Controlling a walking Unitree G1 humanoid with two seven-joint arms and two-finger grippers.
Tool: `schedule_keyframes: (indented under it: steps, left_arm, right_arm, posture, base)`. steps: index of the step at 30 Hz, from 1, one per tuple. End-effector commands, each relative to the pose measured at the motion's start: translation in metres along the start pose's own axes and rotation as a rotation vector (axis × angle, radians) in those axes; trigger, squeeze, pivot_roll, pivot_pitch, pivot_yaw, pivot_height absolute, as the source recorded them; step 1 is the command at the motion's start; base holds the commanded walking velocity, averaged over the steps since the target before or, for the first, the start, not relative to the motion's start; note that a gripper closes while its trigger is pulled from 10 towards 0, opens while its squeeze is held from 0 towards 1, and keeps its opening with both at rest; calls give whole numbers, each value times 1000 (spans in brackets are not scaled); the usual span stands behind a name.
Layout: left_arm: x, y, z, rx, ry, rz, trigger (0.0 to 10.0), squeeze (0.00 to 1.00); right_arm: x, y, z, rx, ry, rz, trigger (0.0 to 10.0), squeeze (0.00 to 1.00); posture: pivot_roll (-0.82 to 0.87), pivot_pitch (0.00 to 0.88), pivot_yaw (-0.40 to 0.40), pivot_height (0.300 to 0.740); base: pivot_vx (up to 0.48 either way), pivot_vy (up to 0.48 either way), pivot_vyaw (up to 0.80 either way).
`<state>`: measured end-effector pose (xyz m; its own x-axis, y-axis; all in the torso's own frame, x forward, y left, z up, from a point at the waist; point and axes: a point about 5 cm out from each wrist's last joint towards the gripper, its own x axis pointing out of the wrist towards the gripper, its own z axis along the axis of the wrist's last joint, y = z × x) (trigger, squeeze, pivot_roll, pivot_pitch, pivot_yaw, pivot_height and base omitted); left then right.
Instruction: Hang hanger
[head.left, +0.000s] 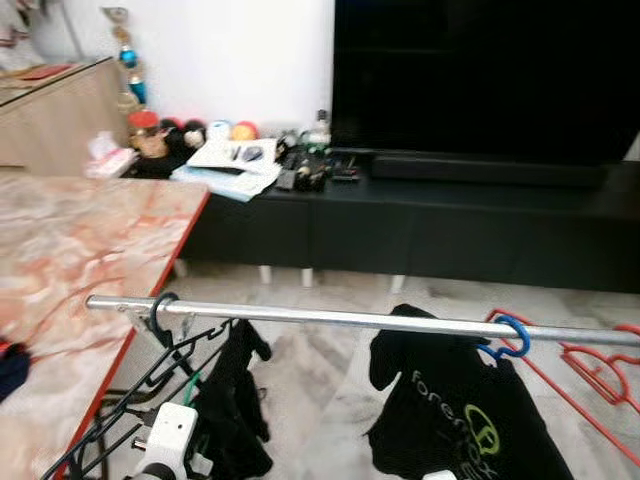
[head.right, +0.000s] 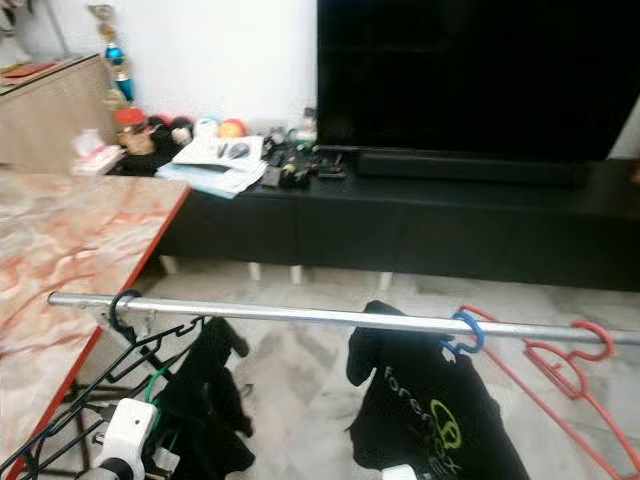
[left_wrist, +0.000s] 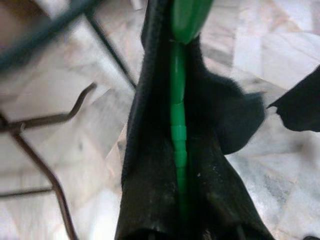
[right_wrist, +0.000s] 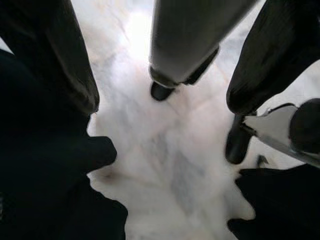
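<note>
Left wrist view shows my left gripper (left_wrist: 180, 227) clamped on a green hanger (left_wrist: 178, 135) wrapped in black cloth (left_wrist: 150, 190), held below the rail (head.left: 330, 317) so its hook can reach. Right gripper (right_wrist: 160, 85) spread apart, moving beneath the rail.

A metal rail (head.left: 360, 320) runs left to right across the foreground. On it hang, from left to right, a bare black hanger (head.left: 165, 325), a printed shirt (head.left: 455, 415), and bare hangers (head.left: 590, 370). Left of the rail stands a table (head.left: 80, 260). Behind the rail, a low cabinet (head.left: 420, 215) carries clutter, possibly papers, and a television (head.left: 480, 75).
</note>
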<state>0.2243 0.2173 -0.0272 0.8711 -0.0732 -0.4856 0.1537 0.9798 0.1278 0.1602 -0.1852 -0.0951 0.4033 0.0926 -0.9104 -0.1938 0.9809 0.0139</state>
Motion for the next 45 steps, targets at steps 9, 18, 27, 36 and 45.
schedule_keyframes:
  steps: [9,18,27,36,45]
  left_arm:
    - [1,3,6,29,-31,2,10000,0]
    - [0,2,6,26,-36,-10,10000,0]
    - [0,3,6,21,-36,-13,10000,0]
    - [-2,2,8,32,-49,-36,10000,0]
    - [-7,-5,25,285,-117,-237,10000,0]
  right_arm:
    - [1,2,8,7,-17,-6,10000,0]
    - [1,2,8,6,-14,-8,10000,0]
    - [1,2,8,8,-14,-13,10000,0]
    - [1,1,6,82,-22,-67,10000,0]
    - [1,1,3,197,-29,-93,10000,0]
  posture:
    - [150,0,-22,740]
    - [154,0,-19,740]
    - [155,0,-15,740]
    - [158,0,-14,740]
    - [159,0,-12,740]
  base:
    - [0,0,0]
    - [0,0,0]
    - [0,0,0]
    - [0,0,0]
    - [0,0,0]
